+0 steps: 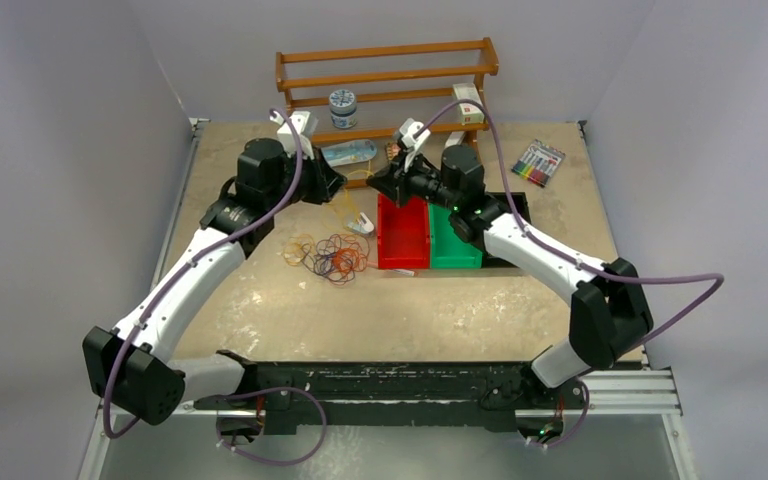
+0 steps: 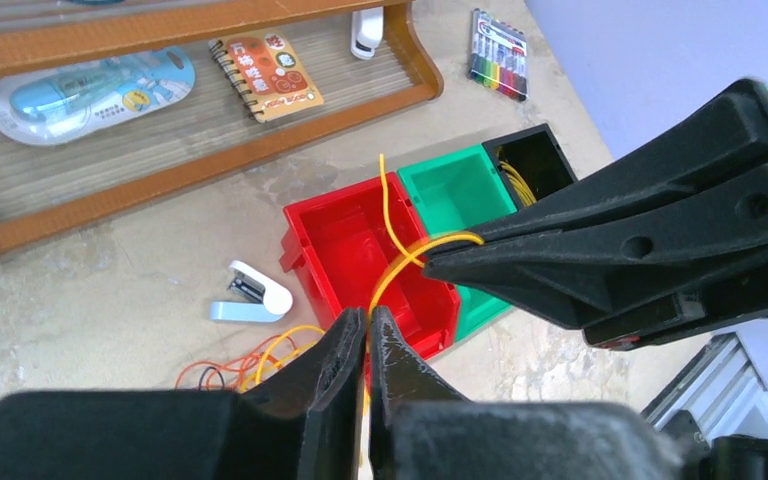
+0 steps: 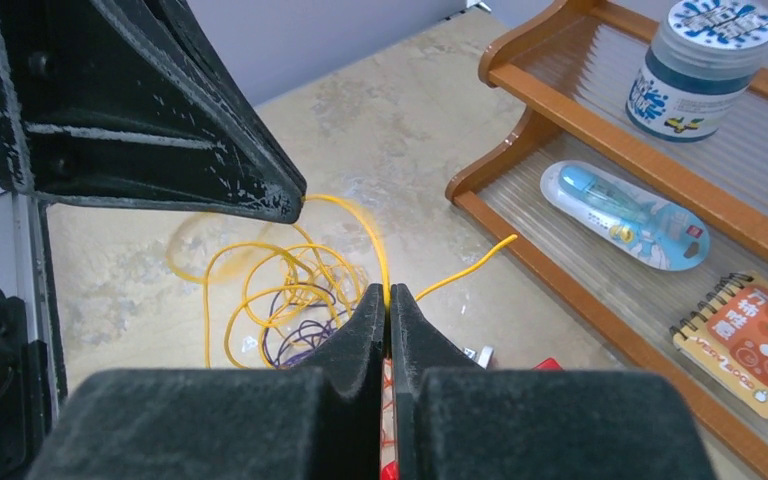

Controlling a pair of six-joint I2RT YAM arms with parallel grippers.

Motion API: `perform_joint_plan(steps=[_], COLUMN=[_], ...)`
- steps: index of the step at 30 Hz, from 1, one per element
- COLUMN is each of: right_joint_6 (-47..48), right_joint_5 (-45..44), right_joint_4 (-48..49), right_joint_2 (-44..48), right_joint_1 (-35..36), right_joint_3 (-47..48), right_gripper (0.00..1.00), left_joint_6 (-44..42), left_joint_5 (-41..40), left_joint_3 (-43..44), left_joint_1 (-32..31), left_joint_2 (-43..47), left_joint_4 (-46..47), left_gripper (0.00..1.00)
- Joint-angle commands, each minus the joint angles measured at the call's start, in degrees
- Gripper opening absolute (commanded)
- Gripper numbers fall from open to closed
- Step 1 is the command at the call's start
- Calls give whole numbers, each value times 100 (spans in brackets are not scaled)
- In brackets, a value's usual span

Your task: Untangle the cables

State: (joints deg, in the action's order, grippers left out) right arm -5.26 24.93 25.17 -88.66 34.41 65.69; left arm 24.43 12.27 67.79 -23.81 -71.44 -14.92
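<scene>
Left tool (image 2: 368, 322): fingers pressed together, pinching a yellow cable (image 2: 397, 268) that runs down into the thin gap between them.
Right tool (image 3: 388, 296): fingers pressed together too, pinching the same yellow cable; a short free end sticks out past it toward the shelf (image 1: 385, 75).
Between the 2 tools: the yellow cable bends in a short arc from 1 tip to the other, and the tips sit close together without touching.
Where the tools are: raised above the table (image 1: 440, 310), just left of the red bin (image 1: 403, 238) and on the near side of the shelf.
Cables (image 1: 330, 256): a loose tangle of orange-red, yellow and dark loops lies on the table, left of the red bin. Yellow loops hang from the left tool down to it.
Bins: the red bin, a green bin (image 1: 453, 248) and a black bin (image 2: 532, 160) stand in a row. The black bin holds yellow strands.
Stapler (image 2: 252, 296): white and blue, lying on the table between the tangle and the red bin.
Shelf contents: a jar (image 3: 705, 60), a blue dispenser (image 3: 625, 213) and a small notebook (image 3: 755, 340).
Marker pack (image 1: 538, 162): on the table at the far right.
</scene>
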Motion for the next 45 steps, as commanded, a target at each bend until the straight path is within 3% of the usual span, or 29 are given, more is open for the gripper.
perform_joint_plan(steps=[1, 5, 10, 21, 37, 45], right_joint_6=[287, 431, 596, 330, 61, 36], right_joint_5=[-256, -288, -384, -520, 16, 3], right_joint_4=[-217, -763, -1562, -2052, -2173, -2196], right_joint_2=[472, 559, 587, 676, 609, 777], right_joint_1=[13, 13, 16, 13, 13, 14], right_joint_3=[483, 838, 1281, 1674, 1949, 1955], right_gripper=[0, 0, 0, 0, 0, 0], left_joint_6=[-29, -4, 58, 248, 30, -34], left_joint_5=[222, 274, 364, 975, 911, 926], left_joint_3=[-117, -280, -566, -1010, -982, -990], left_joint_1=[-27, -27, -29, -27, -295, -554], left_joint_2=[289, 495, 771, 829, 148, -393], left_joint_4=[463, 728, 1331, 2778, 3211, 3391], left_gripper=[14, 43, 58, 60, 60, 39])
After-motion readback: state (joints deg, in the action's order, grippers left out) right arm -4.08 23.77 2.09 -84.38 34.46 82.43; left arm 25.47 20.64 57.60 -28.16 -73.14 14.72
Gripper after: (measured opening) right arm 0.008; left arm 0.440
